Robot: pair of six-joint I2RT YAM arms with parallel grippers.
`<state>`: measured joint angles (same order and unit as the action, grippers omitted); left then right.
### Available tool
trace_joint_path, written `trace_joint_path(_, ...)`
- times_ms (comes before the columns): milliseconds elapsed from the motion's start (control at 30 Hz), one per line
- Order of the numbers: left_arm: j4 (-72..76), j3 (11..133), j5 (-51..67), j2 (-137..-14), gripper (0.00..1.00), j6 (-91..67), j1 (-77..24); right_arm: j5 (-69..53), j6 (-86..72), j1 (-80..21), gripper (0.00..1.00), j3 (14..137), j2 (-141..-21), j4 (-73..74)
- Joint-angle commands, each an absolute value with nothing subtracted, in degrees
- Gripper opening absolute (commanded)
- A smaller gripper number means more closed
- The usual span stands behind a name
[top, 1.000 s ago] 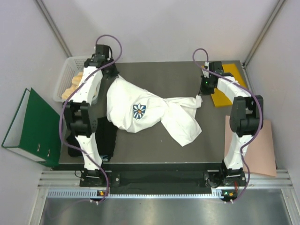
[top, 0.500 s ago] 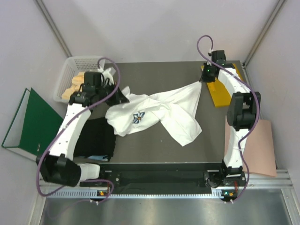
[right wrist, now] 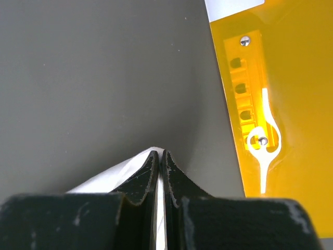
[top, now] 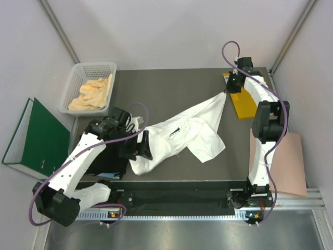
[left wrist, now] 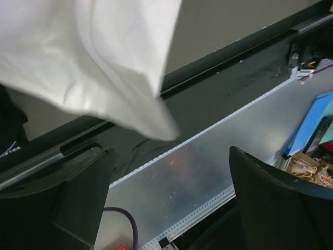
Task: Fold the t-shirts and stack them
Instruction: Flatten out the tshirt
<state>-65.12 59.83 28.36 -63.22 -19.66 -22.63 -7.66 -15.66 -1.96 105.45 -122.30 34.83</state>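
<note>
Basket [top: 96, 64] holding yellow cloth [top: 92, 94], white t-shirt [top: 177, 133] outside

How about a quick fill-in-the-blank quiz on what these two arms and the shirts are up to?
1. The t-shirt pinched in the right gripper is ____ in colour.
2. The left gripper has its jaws ____.
3. The black t-shirt lies on the ____ side of the table.
4. The binder is ____ in colour.
Missing words: white; open; left; green.

Diffuse, even overhead lighting cast only soft shadows in the top view, while the white t-shirt [left wrist: 88, 57] appeared overexposed and blurred in the left wrist view.
</note>
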Motion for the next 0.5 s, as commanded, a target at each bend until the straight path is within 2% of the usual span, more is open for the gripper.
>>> trace_joint_path(0,-70.9,61.2,20.4,-62.6,0.99,-19.6,-23.6,-7.4,-16.1,-1.1,0.0,106.1,-122.2,32.7)
trace_joint_path(300,-56.7,67.1,8.4,-68.7,0.99,-20.8,-23.4,-7.9,-15.8,-1.1,0.0,101.9,-120.0,31.7)
trace_joint_path(467,-57.0,67.0,5.8,-77.7,0.98,-20.4,-23.1,-8.3,-15.4,-1.1,0.0,99.8,-118.7,31.6)
